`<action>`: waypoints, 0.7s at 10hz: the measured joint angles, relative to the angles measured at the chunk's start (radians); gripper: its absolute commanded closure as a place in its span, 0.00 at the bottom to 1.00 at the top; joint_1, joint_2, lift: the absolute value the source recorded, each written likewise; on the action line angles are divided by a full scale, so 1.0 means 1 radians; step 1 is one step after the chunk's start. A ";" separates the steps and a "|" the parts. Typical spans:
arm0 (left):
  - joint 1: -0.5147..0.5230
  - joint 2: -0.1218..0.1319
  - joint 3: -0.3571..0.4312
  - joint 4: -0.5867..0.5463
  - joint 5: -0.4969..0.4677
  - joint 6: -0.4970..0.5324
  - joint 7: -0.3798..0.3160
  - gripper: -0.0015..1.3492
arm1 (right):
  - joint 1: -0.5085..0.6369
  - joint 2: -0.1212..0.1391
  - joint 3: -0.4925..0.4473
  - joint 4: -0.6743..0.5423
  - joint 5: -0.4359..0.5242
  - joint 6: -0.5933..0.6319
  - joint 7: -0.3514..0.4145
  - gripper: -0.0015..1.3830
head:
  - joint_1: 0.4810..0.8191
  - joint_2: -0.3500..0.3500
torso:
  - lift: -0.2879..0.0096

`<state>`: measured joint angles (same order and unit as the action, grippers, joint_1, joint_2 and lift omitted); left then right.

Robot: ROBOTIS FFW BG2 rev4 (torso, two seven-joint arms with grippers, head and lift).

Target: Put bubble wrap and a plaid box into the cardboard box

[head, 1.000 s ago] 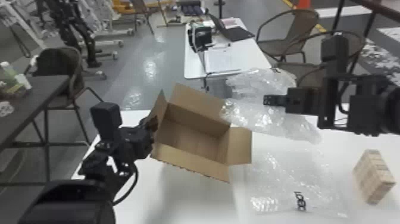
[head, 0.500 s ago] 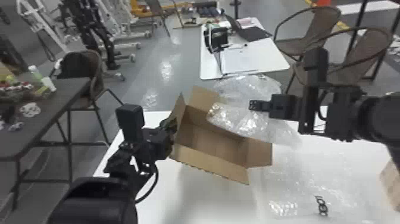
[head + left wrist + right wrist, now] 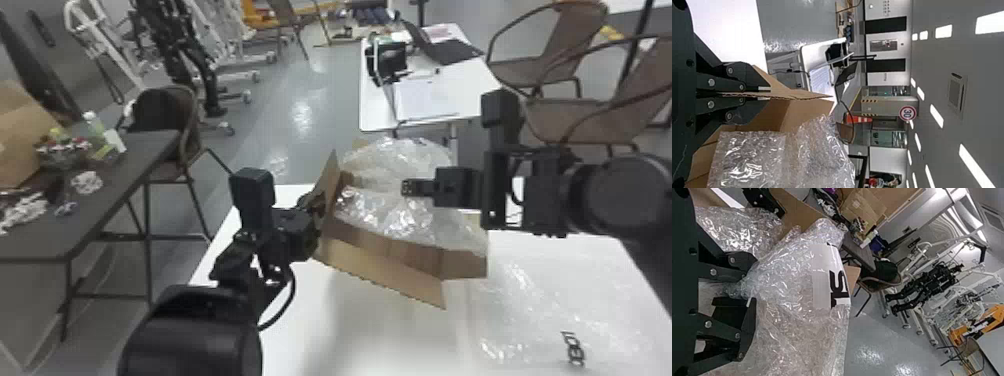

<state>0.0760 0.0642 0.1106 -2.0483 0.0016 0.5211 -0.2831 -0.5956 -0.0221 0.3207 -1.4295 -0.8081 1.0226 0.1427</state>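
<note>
Cardboard box [image 3: 390, 277], one, open-topped, wrap [image 3: 390, 215] partly inside and bulging above it. Bubble wraps, two: that one, plus a sheet [image 3: 525, 310] flat on the table [image 3: 400, 345]. Boxed wrap's long axis: left to right, slanting nearer (like the box). Left gripper [image 3: 314, 201]: pinching a flap [image 3: 327, 182]. Right gripper [image 3: 411, 188]: fingers apart, wrap between.
</note>
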 measured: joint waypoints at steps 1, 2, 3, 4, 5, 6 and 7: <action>0.000 0.000 0.000 0.000 0.000 -0.004 0.002 0.90 | -0.004 0.001 0.007 0.023 0.000 -0.007 0.006 0.83 | 0.36 0.94 | 0.60; 0.000 -0.001 -0.001 -0.001 0.001 -0.007 0.002 0.90 | -0.012 0.002 0.022 0.069 0.004 -0.030 0.054 0.83 | 0.37 0.95 | 0.60; 0.000 -0.001 -0.002 -0.001 0.002 -0.008 0.004 0.90 | -0.030 0.005 0.049 0.141 0.021 -0.073 0.132 0.83 | 0.39 0.96 | 0.60; -0.001 -0.001 -0.004 -0.001 0.002 -0.009 0.004 0.90 | -0.049 0.012 0.082 0.222 0.039 -0.130 0.199 0.83 | 0.40 0.97 | 0.60; -0.002 -0.001 -0.007 -0.001 0.002 -0.009 0.004 0.90 | -0.060 0.017 0.107 0.285 0.048 -0.176 0.221 0.83 | 0.42 0.97 | 0.60; -0.002 -0.001 -0.008 0.000 0.001 -0.010 0.004 0.90 | -0.066 0.021 0.122 0.326 0.052 -0.205 0.225 0.83 | 0.44 0.97 | 0.60; -0.002 -0.001 -0.009 0.001 0.001 -0.011 0.005 0.90 | -0.072 0.022 0.132 0.360 0.053 -0.226 0.238 0.83 | 0.46 0.97 | 0.60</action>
<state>0.0736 0.0631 0.1021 -2.0475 0.0030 0.5105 -0.2777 -0.6674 -0.0002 0.4528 -1.0700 -0.7548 0.7966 0.3805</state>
